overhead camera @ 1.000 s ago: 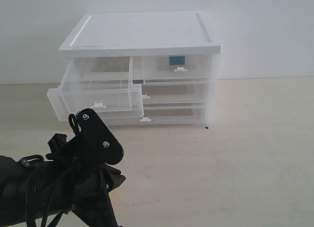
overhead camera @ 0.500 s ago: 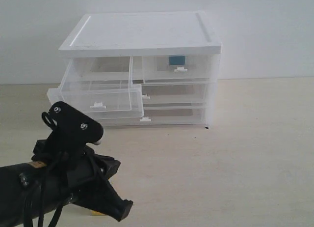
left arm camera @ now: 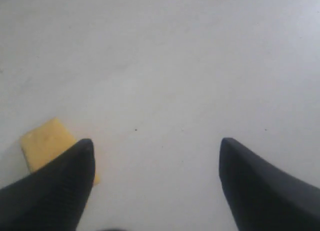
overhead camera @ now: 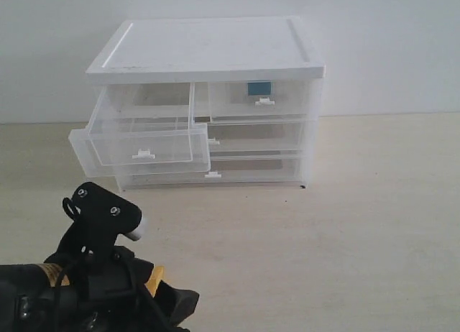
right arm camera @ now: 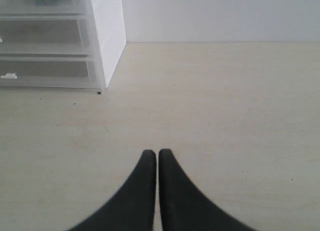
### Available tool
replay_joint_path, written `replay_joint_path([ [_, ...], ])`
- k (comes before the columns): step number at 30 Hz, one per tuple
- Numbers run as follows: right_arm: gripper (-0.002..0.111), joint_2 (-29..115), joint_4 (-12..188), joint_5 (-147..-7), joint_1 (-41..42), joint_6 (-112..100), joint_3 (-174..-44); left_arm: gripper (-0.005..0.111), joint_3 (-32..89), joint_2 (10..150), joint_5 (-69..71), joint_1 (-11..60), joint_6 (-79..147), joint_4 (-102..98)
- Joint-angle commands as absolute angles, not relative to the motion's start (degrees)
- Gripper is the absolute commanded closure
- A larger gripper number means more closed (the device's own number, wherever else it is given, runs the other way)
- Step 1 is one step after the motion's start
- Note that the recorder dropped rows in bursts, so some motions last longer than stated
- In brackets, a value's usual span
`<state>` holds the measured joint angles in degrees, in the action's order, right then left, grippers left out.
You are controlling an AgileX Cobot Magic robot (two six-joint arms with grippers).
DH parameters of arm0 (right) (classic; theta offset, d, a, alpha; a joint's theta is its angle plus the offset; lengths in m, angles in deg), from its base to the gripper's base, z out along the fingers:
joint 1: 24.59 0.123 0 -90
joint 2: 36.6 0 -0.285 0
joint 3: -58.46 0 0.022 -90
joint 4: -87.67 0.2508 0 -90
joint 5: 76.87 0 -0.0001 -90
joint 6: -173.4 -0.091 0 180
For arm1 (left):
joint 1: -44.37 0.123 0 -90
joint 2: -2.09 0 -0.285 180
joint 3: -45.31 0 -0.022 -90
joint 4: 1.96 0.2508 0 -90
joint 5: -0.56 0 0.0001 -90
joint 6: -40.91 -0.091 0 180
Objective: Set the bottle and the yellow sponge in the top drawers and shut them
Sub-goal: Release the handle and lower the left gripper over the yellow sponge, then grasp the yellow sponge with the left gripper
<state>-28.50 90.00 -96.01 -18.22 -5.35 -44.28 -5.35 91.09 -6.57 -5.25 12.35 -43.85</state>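
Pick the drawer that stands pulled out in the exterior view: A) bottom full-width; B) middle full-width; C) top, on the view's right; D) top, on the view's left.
D: the top drawer on the view's left juts forward out of the cabinet, while the rest sit flush.

Exterior view: bright, even, diffuse light with no glare. The cabinet (overhead camera: pixel 208 48) throws only a thin, soft shadow on the counter (overhead camera: pixel 359 224) at its base. The arm (overhead camera: pixel 86 296) at near left is dark, its detail lost. Left wrist view: cold, grey and washed out; the sponge (left arm camera: pixel 47 141) has soft edges. Right wrist view: warmer, with the far cabinet fairly sharp. The jaws are out of focus in both wrist views.
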Motion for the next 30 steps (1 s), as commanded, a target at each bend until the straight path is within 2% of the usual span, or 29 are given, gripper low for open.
replay_joint_path([
  [1, 0.108, -28.81, 89.88, -95.86, -18.27, -5.25, -44.32, 0.041, -4.26, 91.23, 1.05, -0.94, 33.76, -19.69],
  [4, 0.108, -28.81, 89.88, -95.86, -18.27, -5.25, -44.32, 0.041, -2.0, 91.23, 6.72, 0.67, 40.43, -12.33],
  [13, 0.108, -28.81, 89.88, -95.86, -18.27, -5.25, -44.32, 0.04, 7.0, 91.23, 21.22, 2.02, 40.91, -9.05],
  [17, 0.108, -28.81, 89.88, -95.86, -18.27, -5.25, -44.32, 0.027, 10.8, 91.32, 27.87, 2.02, 44.58, -3.56],
  [19, 0.108, -28.81, 89.88, -95.86, -18.27, -5.25, -44.32, 0.025, 12.36, 92.08, 30.64, 2.02, 48.79, 0.58],
  [22, 0.108, -28.81, 89.88, -95.86, -18.27, -5.25, -44.32, 0.026, 13.18, 96.72, 29.97, 2.02, 67.38, 12.98],
  [30, 0.108, -28.81, 89.88, -95.86, -18.27, -5.25, -44.32, 0.027, 13.84, 109.63, 19.15, 2.72, 73.75, 15.94],
])
